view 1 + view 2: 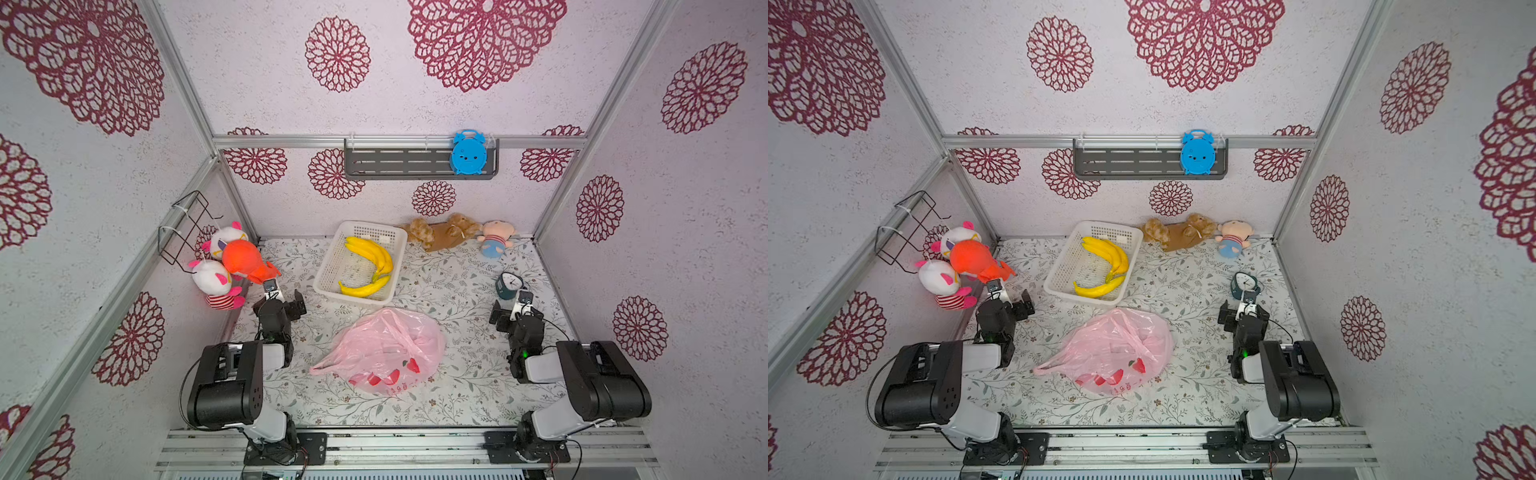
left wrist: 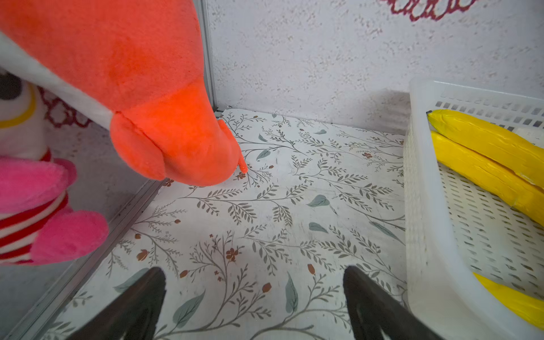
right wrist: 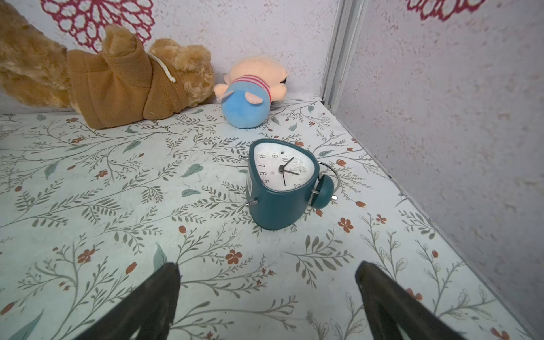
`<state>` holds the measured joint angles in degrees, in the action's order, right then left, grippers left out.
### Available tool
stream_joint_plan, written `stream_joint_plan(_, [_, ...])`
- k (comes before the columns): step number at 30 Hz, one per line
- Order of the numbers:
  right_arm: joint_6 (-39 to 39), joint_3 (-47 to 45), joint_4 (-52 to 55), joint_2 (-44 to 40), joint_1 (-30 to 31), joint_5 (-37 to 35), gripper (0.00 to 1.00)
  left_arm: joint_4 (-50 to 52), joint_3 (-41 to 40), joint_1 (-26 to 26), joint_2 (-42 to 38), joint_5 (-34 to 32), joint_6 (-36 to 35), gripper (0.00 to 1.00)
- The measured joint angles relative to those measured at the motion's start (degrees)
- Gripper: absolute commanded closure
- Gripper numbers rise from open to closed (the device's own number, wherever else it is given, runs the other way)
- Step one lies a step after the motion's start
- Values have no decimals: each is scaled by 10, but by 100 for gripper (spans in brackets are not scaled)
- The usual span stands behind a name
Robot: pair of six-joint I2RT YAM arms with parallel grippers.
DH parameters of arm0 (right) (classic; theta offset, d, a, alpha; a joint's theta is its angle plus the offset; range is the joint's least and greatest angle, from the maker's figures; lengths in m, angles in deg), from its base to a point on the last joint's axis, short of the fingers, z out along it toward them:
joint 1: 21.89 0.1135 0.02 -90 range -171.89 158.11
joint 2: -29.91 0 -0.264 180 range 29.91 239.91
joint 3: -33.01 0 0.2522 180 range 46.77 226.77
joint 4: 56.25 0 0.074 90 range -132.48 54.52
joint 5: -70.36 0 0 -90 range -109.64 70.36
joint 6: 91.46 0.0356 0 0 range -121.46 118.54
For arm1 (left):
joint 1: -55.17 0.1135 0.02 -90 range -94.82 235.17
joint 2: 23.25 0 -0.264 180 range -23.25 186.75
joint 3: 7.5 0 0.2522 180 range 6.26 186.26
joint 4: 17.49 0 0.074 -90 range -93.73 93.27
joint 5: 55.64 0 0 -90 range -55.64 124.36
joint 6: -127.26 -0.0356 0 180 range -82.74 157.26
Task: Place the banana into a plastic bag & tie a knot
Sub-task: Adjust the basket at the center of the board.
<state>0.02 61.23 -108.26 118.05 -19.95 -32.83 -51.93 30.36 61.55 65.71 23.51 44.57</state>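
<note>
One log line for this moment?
bananas in basket | plastic bag untied on table | left gripper open, empty | right gripper open, empty

Pink plastic bag [image 1: 1117,353] lies crumpled near the basket [image 1: 1060,266] holding bananas [image 1: 1108,251].

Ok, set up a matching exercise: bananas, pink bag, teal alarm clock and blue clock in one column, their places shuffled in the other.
Things:
1. bananas
2. plastic bag
3. teal alarm clock
4. blue clock

Places:
A. on the grey wall shelf
B. on the table, just in front of the white basket
C. inside the white basket
D. on the table near the right wall

Pairs: 1-C, 2-B, 3-D, 4-A
</note>
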Motion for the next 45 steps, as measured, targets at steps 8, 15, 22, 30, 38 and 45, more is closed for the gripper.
stream_joint_plan(8, [0, 0, 0, 0, 0, 0, 1, 0, 0, 9, 0, 14, 3, 3])
stream_joint_plan(15, [0, 0, 0, 0, 0, 0, 1, 0, 0, 9, 0, 16, 3, 3])
stream_joint_plan(22, [0, 0, 0, 0, 0, 0, 1, 0, 0, 9, 0, 16, 3, 3])
stream_joint_plan(30, [0, 0, 0, 0, 0, 0, 1, 42, 3, -13, -32, -17, -5, 3])
stream_joint_plan(38, [10, 36, 181, -146, 23, -10, 1, 208, 62, -88, -214, -131, 12, 3])
stream_joint_plan(45, [78, 85, 357, -330, 54, 3, 1, 410, 137, -126, -407, -183, 114, 3])
